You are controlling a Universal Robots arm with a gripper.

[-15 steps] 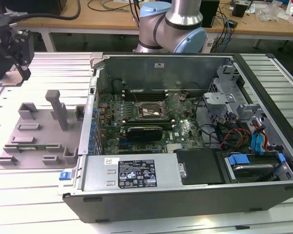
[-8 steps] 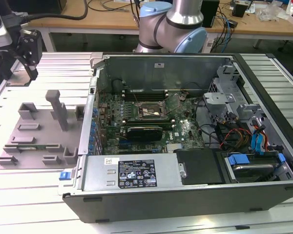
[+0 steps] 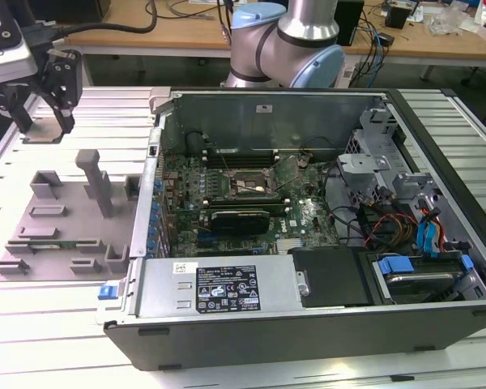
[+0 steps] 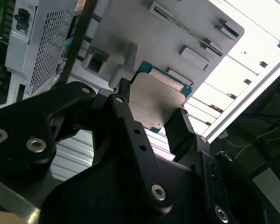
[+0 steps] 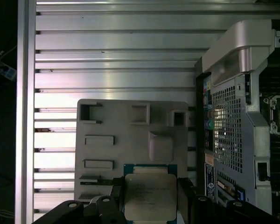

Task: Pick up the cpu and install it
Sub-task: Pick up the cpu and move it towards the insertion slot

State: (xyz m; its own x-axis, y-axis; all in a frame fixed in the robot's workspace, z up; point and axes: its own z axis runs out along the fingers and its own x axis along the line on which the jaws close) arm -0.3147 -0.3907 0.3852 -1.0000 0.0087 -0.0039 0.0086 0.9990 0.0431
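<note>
I am working over a ribbed aluminium table (image 3: pixel 65 324), with a wooden desk (image 3: pixel 186 32) running behind it at the back of the room. My gripper (image 4: pixel 151 114) is pinching the cpu (image 4: pixel 158 100) by two opposite edges, the black fingers (image 4: pixel 179 128) narrowed to just its width. The chip is showing a flat, dull silver plate with a teal rim, and my links are covering one corner of it in the second wrist view. In the first wrist view it is hanging over the grey plastic tray (image 5: pixel 130 135) with its moulded pockets and blocks. In the exterior view I am hovering at the far left, well apart from the open metal case (image 3: pixel 308 316), where the dark square socket (image 3: pixel 247 185) is sitting on the green board (image 3: pixel 308 215).
</note>
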